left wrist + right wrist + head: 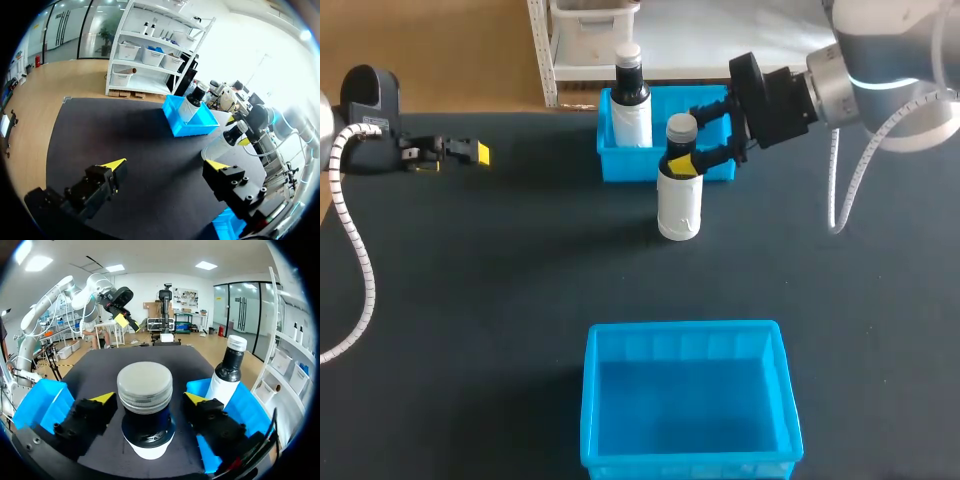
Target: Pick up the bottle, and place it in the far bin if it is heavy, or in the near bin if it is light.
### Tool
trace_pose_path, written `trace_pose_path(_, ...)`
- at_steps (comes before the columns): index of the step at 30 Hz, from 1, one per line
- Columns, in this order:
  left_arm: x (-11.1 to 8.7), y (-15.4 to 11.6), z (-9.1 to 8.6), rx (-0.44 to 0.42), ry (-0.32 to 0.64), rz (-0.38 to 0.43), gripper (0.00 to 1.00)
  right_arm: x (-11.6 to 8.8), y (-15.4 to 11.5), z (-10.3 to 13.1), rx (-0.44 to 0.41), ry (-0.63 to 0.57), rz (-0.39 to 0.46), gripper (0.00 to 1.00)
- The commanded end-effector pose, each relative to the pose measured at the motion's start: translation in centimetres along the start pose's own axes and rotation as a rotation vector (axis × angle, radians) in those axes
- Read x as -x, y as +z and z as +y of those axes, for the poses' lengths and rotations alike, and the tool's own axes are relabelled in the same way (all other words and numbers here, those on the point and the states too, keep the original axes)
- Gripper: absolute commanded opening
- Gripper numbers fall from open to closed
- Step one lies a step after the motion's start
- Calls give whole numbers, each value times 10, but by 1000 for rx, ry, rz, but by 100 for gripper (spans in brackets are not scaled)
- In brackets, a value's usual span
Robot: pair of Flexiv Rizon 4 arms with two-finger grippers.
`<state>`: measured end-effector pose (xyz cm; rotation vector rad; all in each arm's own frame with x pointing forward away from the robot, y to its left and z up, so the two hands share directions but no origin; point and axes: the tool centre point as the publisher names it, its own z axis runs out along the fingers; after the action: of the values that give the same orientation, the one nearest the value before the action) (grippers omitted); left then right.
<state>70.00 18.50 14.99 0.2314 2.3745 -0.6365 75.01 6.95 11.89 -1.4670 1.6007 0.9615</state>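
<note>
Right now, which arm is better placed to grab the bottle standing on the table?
Right. Its fingers stand open either side of the bottle's neck, so closing them would likely grip it. The left fingers are far at the table's edge.

Robotics lab bench. Evidence: two cabled robot arms, left arm (365, 95) at 9 o'clock, right arm (880, 70) at 2 o'clock, over a black table (470, 300); blue plastic far bin (625, 163) at 12 o'clock, near bin (680, 330) at 6 o'clock.
</note>
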Motion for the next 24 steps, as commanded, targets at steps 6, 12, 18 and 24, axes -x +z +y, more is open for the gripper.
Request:
trace_pose_path(6, 0, 0, 0, 0, 0, 0, 100, -1, 1, -1, 4, 1, 1, 49)
trace_pose_path(12, 0, 0, 0, 0, 0, 0, 100, -1, 1, -1, 5, 0, -1, 40)
trace_pose_path(18, 0, 0, 0, 0, 0, 0, 100, 0, -2, -1, 1, -3, -3, 17)
trace_pose_path(24, 0, 0, 0, 0, 0, 0, 100, 4, -8, 2, -11, -12, -9, 0)
